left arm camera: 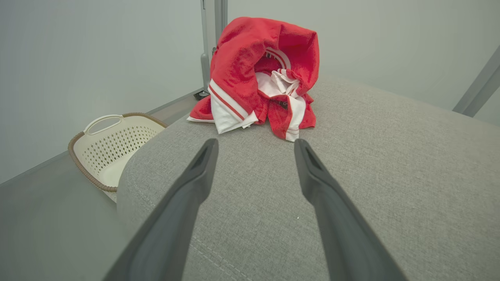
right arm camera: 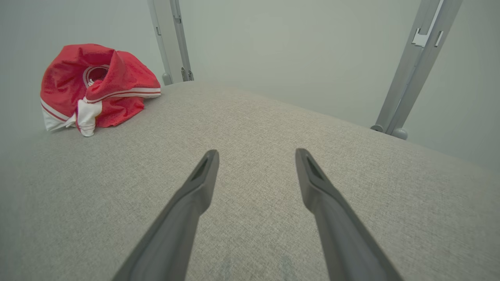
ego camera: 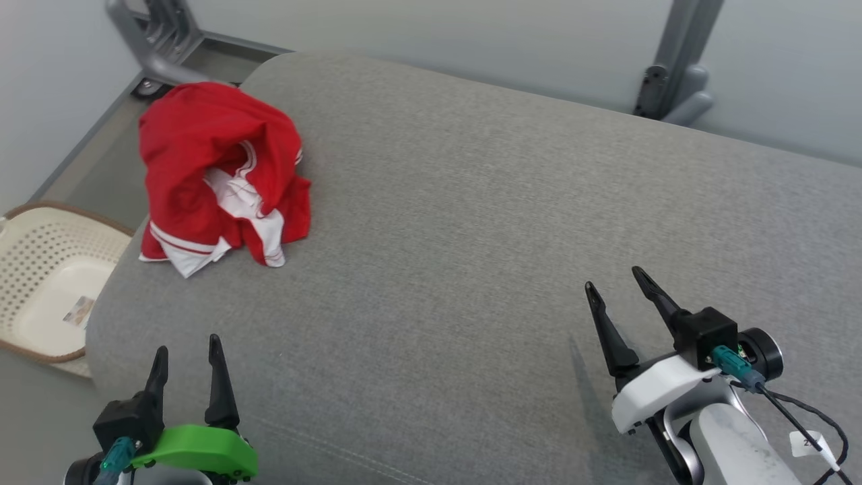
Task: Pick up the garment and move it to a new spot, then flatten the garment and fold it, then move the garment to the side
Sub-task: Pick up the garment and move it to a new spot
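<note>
Head view: the crumpled red garment (ego camera: pixel 215 175) lies upper left, on the grey cushion (ego camera: pixel 485 202) near its corner. Your left gripper (ego camera: pixel 188 345), lower left, points toward it and is nearer than your right gripper (ego camera: pixel 614 279), lower right. Both are released and empty.

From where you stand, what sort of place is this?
Probably a test room staged for laundry folding: a crumpled red garment on a grey padded surface, a laundry basket on the floor beside it, and metal frame posts.

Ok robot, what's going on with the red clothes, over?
Left hand open, right hand open, both empty. Crumpled red-and-white cloth garment at far-left corner of grey fabric cushion, untouched. Path clear.
</note>
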`<state>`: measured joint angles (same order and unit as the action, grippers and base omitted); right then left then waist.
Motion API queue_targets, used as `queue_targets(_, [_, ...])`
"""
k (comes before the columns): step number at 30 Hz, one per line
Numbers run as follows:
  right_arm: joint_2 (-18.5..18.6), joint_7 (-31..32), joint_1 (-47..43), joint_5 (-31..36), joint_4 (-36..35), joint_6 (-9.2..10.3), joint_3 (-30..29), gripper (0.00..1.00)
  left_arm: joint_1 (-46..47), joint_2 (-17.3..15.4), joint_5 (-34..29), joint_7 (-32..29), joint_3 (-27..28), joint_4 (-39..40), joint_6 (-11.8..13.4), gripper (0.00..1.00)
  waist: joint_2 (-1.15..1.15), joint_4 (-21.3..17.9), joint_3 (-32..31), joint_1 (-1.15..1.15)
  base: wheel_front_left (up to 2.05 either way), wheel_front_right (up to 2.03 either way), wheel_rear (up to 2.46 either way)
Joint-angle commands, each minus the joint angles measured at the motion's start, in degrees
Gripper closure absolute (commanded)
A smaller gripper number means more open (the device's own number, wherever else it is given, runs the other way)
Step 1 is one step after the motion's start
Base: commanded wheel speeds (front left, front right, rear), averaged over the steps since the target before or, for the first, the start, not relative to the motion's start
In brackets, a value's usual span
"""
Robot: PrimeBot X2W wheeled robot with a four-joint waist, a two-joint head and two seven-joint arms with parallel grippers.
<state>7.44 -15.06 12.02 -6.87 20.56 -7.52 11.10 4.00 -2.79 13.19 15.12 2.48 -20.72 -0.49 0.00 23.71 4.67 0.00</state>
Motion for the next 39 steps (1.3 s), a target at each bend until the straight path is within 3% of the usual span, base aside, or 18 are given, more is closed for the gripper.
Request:
queue_targets(1, [0.07,-0.17,-0.01,0.16,0.18,0.06,-0.08,0.0,-0.66,-0.2,0.3,0.05,0.04,0.13,0.31,0.0,0.0,6.89,0.74,0.0,0.0,0.0,0.0])
queue_targets(10, [0.52,-0.17,3.85,-1.1,3.03,0.06,5.38,0.0,-3.59,-0.17,3.3,0.05,3.12,3.58,2.7,0.0,0.0,8.27,2.76,0.0,0.0,0.0,0.0])
queue_targets(17, [0.19,-0.17,4.53,-1.33,3.03,0.06,4.67,0.0,-4.5,-0.18,3.83,0.06,3.42,4.29,3.11,0.0,0.0,8.22,2.99,0.0,0.0,0.0,0.0])
queue_targets(24, [1.07,-0.17,2.32,-1.91,0.24,0.06,2.28,0.0,-0.11,-0.19,3.03,0.05,2.12,1.49,0.93,0.0,0.0,7.86,3.97,0.0,0.0,0.0,0.0])
queue_targets(33, [5.72,-0.16,2.94,1.24,-3.57,0.07,2.03,0.0,12.58,-0.24,-0.79,0.05,3.55,-5.65,-3.52,0.0,0.0,5.02,9.58,0.0,0.0,0.0,0.0])
queue_targets(39, [7.89,-0.17,5.27,2.08,-6.0,0.07,2.33,0.0,24.06,-3.57,-3.81,0.05,5.56,-11.07,-5.1,0.0,0.0,1.25,13.95,0.0,0.0,0.0,0.0])
